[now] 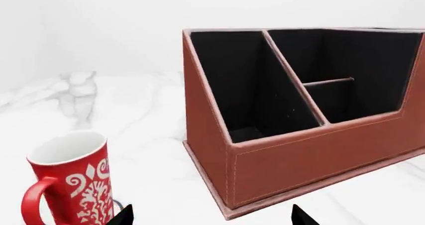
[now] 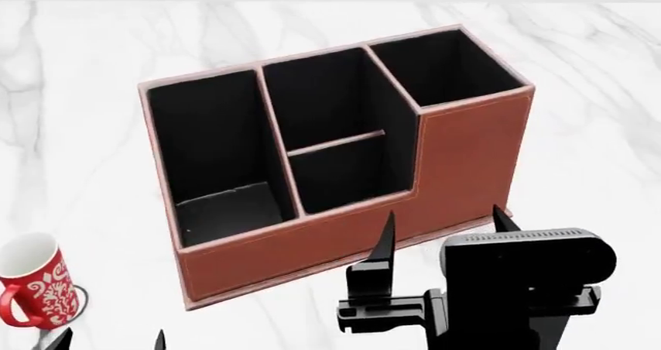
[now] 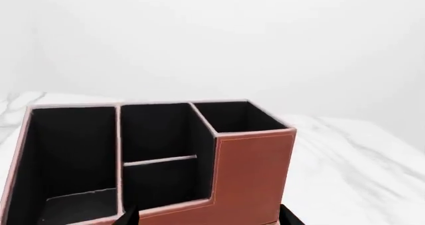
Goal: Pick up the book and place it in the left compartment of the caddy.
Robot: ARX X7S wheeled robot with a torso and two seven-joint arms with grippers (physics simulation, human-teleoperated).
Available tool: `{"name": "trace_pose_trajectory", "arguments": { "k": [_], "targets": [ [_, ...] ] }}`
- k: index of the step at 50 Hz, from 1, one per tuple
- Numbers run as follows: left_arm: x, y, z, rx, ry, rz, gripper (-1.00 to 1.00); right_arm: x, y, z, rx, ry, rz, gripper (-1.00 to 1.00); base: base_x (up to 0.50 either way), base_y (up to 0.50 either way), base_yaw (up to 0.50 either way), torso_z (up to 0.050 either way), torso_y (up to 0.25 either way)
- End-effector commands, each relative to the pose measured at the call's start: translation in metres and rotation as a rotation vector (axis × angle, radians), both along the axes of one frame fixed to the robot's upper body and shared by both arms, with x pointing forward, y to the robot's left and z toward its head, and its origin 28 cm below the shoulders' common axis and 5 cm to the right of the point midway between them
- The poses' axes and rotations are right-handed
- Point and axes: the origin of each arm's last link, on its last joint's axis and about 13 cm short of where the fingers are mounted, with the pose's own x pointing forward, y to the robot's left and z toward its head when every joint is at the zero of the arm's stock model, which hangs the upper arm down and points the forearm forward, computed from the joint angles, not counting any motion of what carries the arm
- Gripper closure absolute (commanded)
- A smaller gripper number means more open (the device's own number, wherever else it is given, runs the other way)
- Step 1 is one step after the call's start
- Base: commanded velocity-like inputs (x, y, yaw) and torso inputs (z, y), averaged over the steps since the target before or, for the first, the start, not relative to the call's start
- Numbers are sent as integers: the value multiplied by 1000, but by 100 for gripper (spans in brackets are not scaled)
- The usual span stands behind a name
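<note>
The reddish-brown caddy (image 2: 470, 156) stands on the marble table, also in the left wrist view (image 1: 299, 155) and the right wrist view (image 3: 256, 165). The left compartment (image 2: 201, 125) is empty; it also shows in the right wrist view (image 3: 79, 207). My left gripper (image 2: 108, 342) is open and empty, low in front of the caddy's left corner. My right gripper (image 2: 444, 226) is open and empty, just in front of the caddy's taller right end.
A red-and-white patterned mug (image 2: 31, 280) stands upright to the left of the caddy, close beside my left gripper; it also shows in the left wrist view (image 1: 69, 180). The white marble table (image 2: 578, 94) extends around the caddy.
</note>
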Motion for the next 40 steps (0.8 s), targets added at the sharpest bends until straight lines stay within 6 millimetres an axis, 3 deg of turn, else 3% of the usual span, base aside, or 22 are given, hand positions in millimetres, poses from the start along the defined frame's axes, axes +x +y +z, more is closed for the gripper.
{"name": "trace_pose_trajectory", "arguments": {
  "k": [1,11,36,40],
  "targets": [
    [1,1,0,3,0,2,-100,0,1,1,-4,-2,3,-100,0,0,0,0,0],
    [1,1,0,3,-1,2,-100,0,3,4,-2,-2,28,-100,0,0,0,0,0],
    [1,1,0,3,-1,5,-100,1,5,7,16,8,16,-100,495,0,0,0,0],
    [1,1,0,2,-1,7,-100,0,6,7,0,9,30,-100,0,0,0,0,4]
  ]
}}
